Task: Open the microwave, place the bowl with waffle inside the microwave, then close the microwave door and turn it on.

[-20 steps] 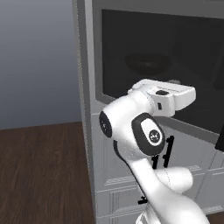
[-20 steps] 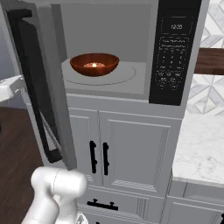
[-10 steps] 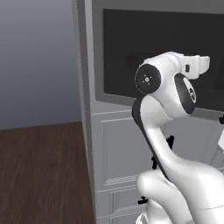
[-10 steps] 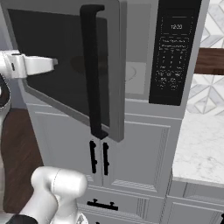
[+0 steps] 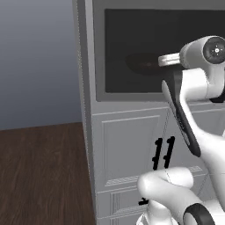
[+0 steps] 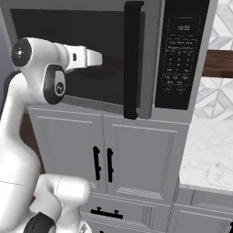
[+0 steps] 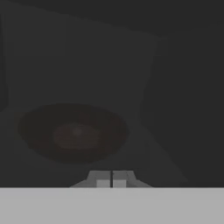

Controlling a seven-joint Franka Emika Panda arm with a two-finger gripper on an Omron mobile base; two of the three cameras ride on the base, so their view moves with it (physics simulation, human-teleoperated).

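Where glass darkens, bowl blurs.

The microwave is a large grey-framed built-in unit above grey cabinet doors, with a black keypad panel at its right. The microwave door is swung nearly shut, still slightly ajar; its thick black vertical handle stands at the door's right edge. The bowl, shallow, round and dark brownish, sits inside, dim behind the dark glass.
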